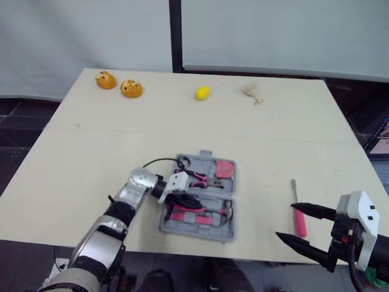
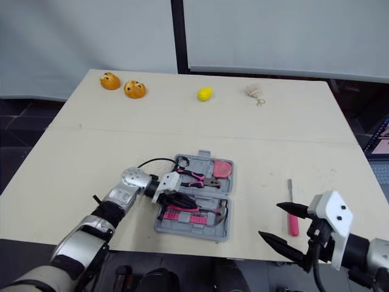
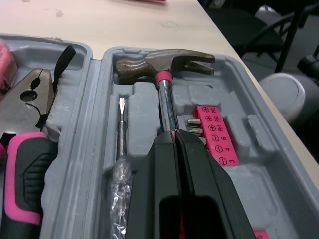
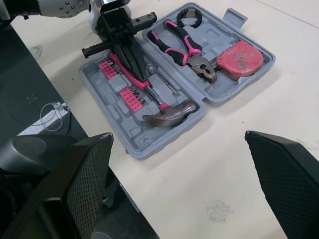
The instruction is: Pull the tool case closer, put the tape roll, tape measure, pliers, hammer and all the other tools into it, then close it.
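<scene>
L gripper (image 3: 175,142) is shut over hammer (image 3: 159,62) in tool case (image 3: 96,117).

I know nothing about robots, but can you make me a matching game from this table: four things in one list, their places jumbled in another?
Things:
1. hammer
2. pliers
3. pink screwdriver
4. yellow object

Places:
A. on the bare table, right of the tool case
B. near the table's far edge
C. in the tool case, beside the tape measure
D. in the tool case, handle under the left gripper

Pairs: 1-D, 2-C, 3-A, 4-B.
</scene>
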You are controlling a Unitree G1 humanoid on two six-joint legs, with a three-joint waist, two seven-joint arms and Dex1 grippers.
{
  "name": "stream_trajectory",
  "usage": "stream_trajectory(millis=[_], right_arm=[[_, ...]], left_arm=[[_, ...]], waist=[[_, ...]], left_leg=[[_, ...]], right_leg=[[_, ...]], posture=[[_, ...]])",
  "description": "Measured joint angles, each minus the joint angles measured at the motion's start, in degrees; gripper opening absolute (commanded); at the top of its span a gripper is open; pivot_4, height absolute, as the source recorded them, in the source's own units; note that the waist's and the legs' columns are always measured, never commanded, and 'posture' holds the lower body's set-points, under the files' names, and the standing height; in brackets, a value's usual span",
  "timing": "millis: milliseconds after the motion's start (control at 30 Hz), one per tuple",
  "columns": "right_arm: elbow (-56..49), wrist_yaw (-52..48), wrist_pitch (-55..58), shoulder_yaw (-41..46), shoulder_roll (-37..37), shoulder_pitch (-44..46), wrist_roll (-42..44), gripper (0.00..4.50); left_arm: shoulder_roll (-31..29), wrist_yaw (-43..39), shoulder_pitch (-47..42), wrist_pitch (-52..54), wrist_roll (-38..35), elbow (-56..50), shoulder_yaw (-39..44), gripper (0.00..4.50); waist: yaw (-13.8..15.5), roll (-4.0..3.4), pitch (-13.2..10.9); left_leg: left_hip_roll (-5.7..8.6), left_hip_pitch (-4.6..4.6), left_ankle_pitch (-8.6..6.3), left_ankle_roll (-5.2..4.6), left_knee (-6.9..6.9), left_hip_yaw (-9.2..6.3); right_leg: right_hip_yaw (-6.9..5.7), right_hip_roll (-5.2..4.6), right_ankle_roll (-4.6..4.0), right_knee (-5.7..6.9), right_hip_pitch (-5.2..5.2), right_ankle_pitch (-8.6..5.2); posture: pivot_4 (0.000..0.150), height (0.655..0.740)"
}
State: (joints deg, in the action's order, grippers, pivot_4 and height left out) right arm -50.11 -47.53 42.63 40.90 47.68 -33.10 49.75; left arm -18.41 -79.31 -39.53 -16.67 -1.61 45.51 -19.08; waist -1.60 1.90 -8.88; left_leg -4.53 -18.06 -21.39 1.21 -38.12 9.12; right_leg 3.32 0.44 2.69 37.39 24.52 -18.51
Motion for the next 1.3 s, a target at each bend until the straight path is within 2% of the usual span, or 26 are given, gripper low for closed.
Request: stream_trajectory(millis=[200, 300, 500, 567, 600, 633, 767, 800, 867, 967, 1033, 1067, 1100, 1167, 1300], right_arm=[[0.72, 0.33, 0.0, 0.03, -0.14, 0.16, -0.05, 4.5], [0.88, 0.45, 0.0, 0.03, -0.13, 0.62, -0.06, 4.5], [1.03, 0.7, 0.05, 0.03, -0.13, 1.04, -0.05, 4.5], [1.06, 0.76, 0.06, 0.03, -0.13, 0.99, -0.06, 4.5], [1.06, 0.77, 0.07, 0.03, -0.13, 0.96, -0.06, 4.5], [1.06, 0.77, 0.07, 0.03, -0.13, 0.94, -0.06, 4.5], [1.06, 0.78, 0.07, 0.23, -0.3, 0.13, -0.06, 4.5], [1.06, 0.78, 0.08, 0.64, -0.49, -0.4, -0.07, 4.5], [1.04, 0.78, 0.11, 2.19, -0.82, -1.69, -0.03, 4.5], [1.04, 0.4, 0.08, 6.93, -1.83, -4.72, 0.13, 4.5], [1.61, -0.71, 0.08, 11.62, -3.44, -8.46, 0.58, 4.5], [2.36, -1.52, 0.03, 13.68, -4.11, -9.98, 0.71, 4.5], [3.48, -2.15, 0.01, 15.4, -4.78, -11.5, 0.68, 4.5], [6.66, -4.56, -0.49, 19.33, -6.29, -14.88, 0.41, 4.5], [13.9, -7.88, -2.88, 24.96, -8.05, -19.48, -1.9, 4.5]], left_arm=[[-0.8, 2.75, -0.34, -5.31, 3.12, -0.02, -2.87, 0.11], [-0.85, 4.66, -0.79, -6.54, 4.92, 0.12, -4.83, 0.11], [-1.35, 8.09, -2.48, -10.07, 9.26, 0.66, -10.18, 0.11], [-1.42, 8.67, -2.55, -10.3, 9.35, 0.99, -10.59, 0.11], [-1.42, 8.96, -2.72, -10.29, 9.34, 1.3, -10.61, 0.11], [-1.42, 8.92, -2.74, -10.25, 9.3, 1.35, -10.55, 0.11], [-2.18, 3.79, -0.76, -4.57, 4.1, -0.46, -6.3, 0.11], [-2.74, 1.94, 0.57, -1.47, 1.27, -2.25, -4.35, 0.34], [-3.88, -0.51, 2.83, 4.75, -4.94, -7.36, -0.39, 0.89], [-10.63, -4.19, 3.94, 17.44, -14.31, -20.42, 5.82, 2.32], [-18.3, -6.02, 5.31, 24.96, -18.24, -26.16, 10.49, 3.25], [-21.07, -6.11, 6.49, 26.53, -18.97, -27.6, 12.59, 3.85], [-23.26, -6.03, 7.85, 27.62, -19.27, -28.1, 14.29, 4.27], [-27.02, -3.98, 11.96, 29.85, -19.44, -28.76, 17.38, 4.4], [-33.52, 1.98, 15.32, 30.69, -18.19, -20.65, 24.12, 4.4]], waist=[[-0.02, 0.04, 1.0], [0.01, 0.07, 1.23], [-0.02, 0.13, 2.38], [-0.04, 0.14, 2.38], [-0.06, 0.17, 2.42], [-0.06, 0.17, 2.45], [-0.54, 0.03, 2.31], [-0.83, 0.02, 2.0], [-0.89, 0.22, 1.5], [-0.43, 0.18, 1.37], [-0.36, -0.01, 1.31], [-0.37, -0.15, 1.25], [-0.34, -0.27, 1.19], [-0.17, -0.4, 1.04], [-0.1, 0.14, 0.65]], left_leg=[[-0.01, 0.23, -0.02, -0.03, 0.07, 0.0], [-0.04, 0.98, -0.29, -0.47, 0.26, -0.02], [-0.04, 1.28, -0.45, -0.64, 0.54, -0.04], [-0.04, 1.71, -0.45, -0.64, 0.8, -0.03], [-0.04, 1.97, -0.45, -0.64, 0.97, -0.04], [-0.04, 1.97, -0.43, -0.65, 1.02, -0.04], [-0.07, 1.87, -0.41, -0.59, 1.1, 0.01], [-0.07, 1.78, -0.43, -0.52, 1.11, 0.03], [-0.11, 1.09, -0.27, -0.2, 0.95, 0.0], [-0.12, 0.39, 0.04, 0.26, 0.8, -0.03], [-0.14, 0.53, 0.04, 0.31, 0.98, -0.03], [-0.14, 0.61, 0.01, 0.33, 1.03, -0.03], [-0.13, 0.68, -0.01, 0.31, 1.04, -0.03], [-0.11, 0.7, -0.1, 0.22, 1.0, -0.01], [-0.11, 0.74, -0.18, 0.08, 1.04, -0.02]], right_leg=[[0.0, 0.0, -0.01, -0.04, -0.2, -0.01], [-0.04, 0.0, -0.02, -0.35, -0.95, -0.01], [-0.07, -0.05, 0.05, -0.77, -1.35, 0.03], [-0.07, -0.06, 0.0, -0.96, -1.79, 0.0], [-0.08, -0.06, -0.33, -1.15, -2.03, -0.18], [-0.07, -0.06, -0.56, -1.21, -2.04, -0.31], [-0.08, -0.05, -0.47, -1.1, -1.85, -0.26], [-0.08, -0.04, -0.2, -0.88, -1.66, -0.11], [-0.12, 0.0, -0.21, -0.54, -0.87, -0.12], [-0.12, 0.05, -0.24, -0.3, 0.2, -0.18], [-0.11, 0.05, -0.36, -0.29, 0.21, -0.35], [-0.1, 0.04, -0.35, -0.31, 0.15, -0.39], [-0.1, 0.02, -0.33, -0.34, 0.06, -0.41], [-0.09, -0.02, -0.3, -0.37, 0.03, -0.42], [-0.1, -0.04, -0.36, -0.48, -0.02, -0.4]], posture=[[0.15, 0.74], [0.15, 0.74], [0.15, 0.74], [0.15, 0.74], [0.15, 0.74], [0.15, 0.74], [0.15, 0.74], [0.15, 0.74], [0.15, 0.74], [0.15, 0.74], [0.15, 0.74], [0.15, 0.74], [0.15, 0.74], [0.15, 0.74], [0.15, 0.74]])
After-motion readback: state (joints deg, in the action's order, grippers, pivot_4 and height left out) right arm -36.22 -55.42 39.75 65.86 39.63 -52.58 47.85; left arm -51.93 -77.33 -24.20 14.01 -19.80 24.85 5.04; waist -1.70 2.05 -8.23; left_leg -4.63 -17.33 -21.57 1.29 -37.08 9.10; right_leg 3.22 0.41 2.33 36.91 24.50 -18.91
